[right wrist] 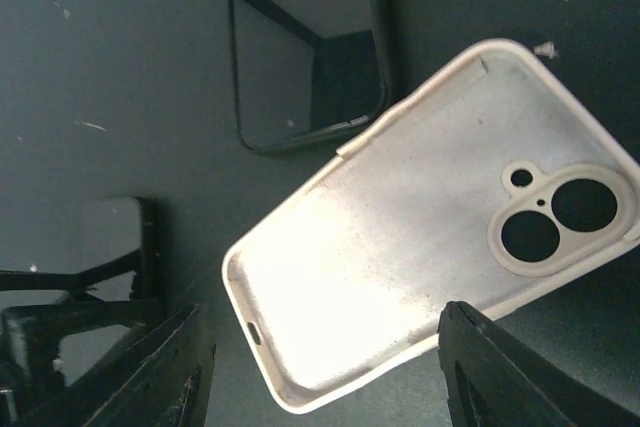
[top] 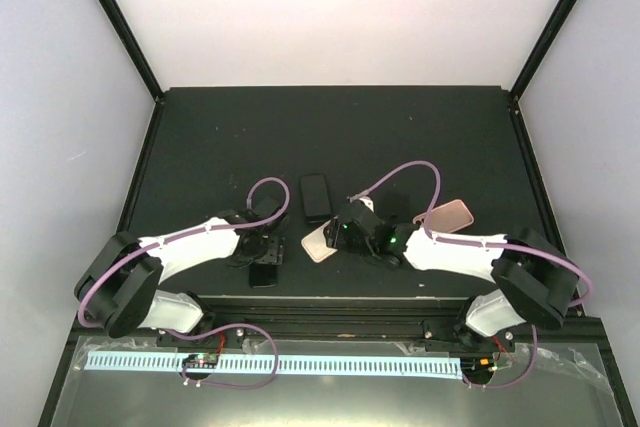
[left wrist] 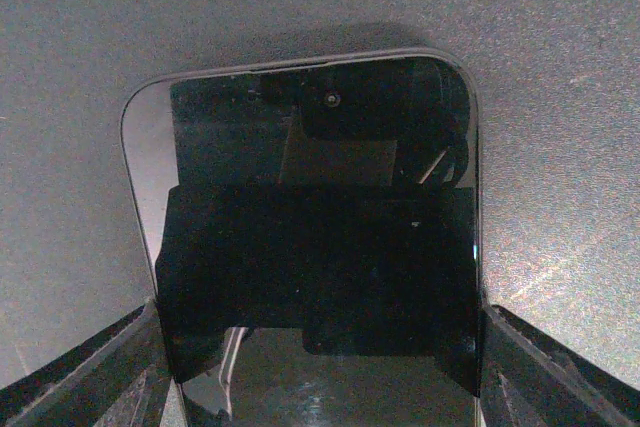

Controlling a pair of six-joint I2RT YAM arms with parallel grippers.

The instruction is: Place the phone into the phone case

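Observation:
The phone, black with a glossy screen, lies flat on the dark table between my left gripper's fingers. Both fingers rest against its long edges. From above, that phone shows just below the left gripper, near the front edge. The phone case is pale pink and lies hollow side up, with its camera cut-out to the right. My right gripper hangs open over the case's lower end, and the left finger stands well clear of it. In the top view the case sits by the right gripper.
A second black phone lies just beyond the case and also appears in the right wrist view. A pinkish flat object and a dark one lie just beyond the right arm. The table's front rail runs close in front of both grippers.

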